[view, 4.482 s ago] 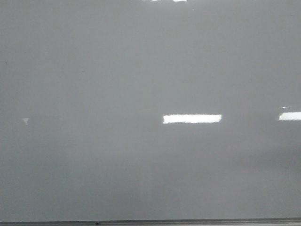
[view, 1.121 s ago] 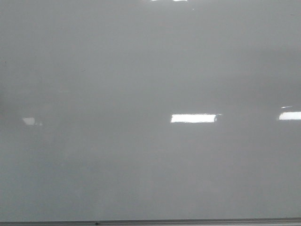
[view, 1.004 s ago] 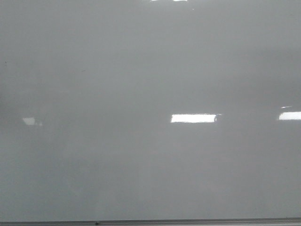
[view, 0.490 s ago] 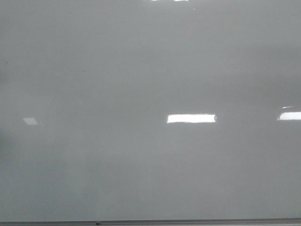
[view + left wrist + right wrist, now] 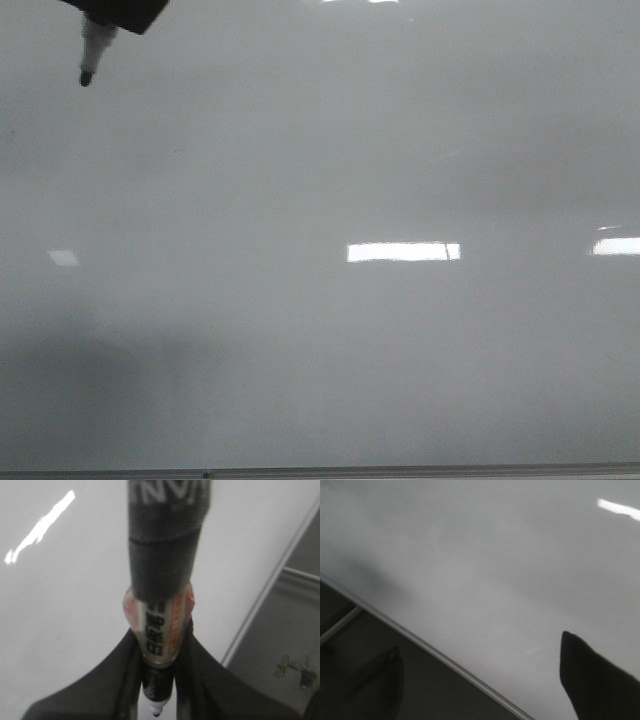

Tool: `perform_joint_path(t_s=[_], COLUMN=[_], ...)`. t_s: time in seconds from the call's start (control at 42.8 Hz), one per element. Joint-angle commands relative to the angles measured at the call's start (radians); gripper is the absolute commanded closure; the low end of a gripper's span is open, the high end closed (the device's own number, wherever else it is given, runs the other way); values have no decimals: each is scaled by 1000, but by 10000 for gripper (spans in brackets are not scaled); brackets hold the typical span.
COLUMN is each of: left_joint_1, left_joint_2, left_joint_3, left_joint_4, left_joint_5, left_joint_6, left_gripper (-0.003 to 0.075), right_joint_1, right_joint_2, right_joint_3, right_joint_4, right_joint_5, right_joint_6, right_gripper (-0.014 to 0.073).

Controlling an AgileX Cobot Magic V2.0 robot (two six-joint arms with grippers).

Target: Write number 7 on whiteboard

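Note:
The whiteboard (image 5: 330,330) fills the front view, glossy pale grey with bright glare patches; no number 7 shows on it. My left gripper (image 5: 157,685) is shut on a black marker (image 5: 162,580), uncapped, its tip (image 5: 156,711) pointing at the board. In the front view the marker's tip (image 5: 87,72) hangs at the top left, just off the board. The board shows in the left wrist view (image 5: 60,610) and the right wrist view (image 5: 510,555) too. My right gripper (image 5: 480,680) is open and empty over the board's framed edge (image 5: 425,647).
The board's thin grey frame edge (image 5: 400,470) runs along the bottom of the front view. Beyond the frame (image 5: 265,587) in the left wrist view lies a dark grey floor (image 5: 280,665) with a metal bar (image 5: 300,574).
The left gripper with the marker has come into the front view at the top left; before, only the bare board showed. A dark shadow has spread over the board's lower left.

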Motion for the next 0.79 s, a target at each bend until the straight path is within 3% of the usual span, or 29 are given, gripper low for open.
perform_joint_path(t_s=[0.0,0.117,0.28,0.56,0.77], left_joint_1=[-93,-192,-261,-261,-261], left_joint_2=[-20,-19,-15,-13,-13], left_joint_3=[-37,-37,-37,-37,-37], left_joint_4=[5,5,5,3,3], left_joint_5=[1,6,3,3,3], left_joint_6=[32,45,57,57,57], left_gripper=[627,627,627,627,627], right_joint_1=[76,178,324,499,535], right_joint_2=[74,165,284,400,488], right_joint_3=[-74,-120,-208,-364,-435], right_joint_4=[102,167,191,190,187], right_joint_5=[1,55,67,68,113], right_joint_6=[-163,-273,-316,-329,-330], right_gripper=[-52,-52,-52,-52,-50])
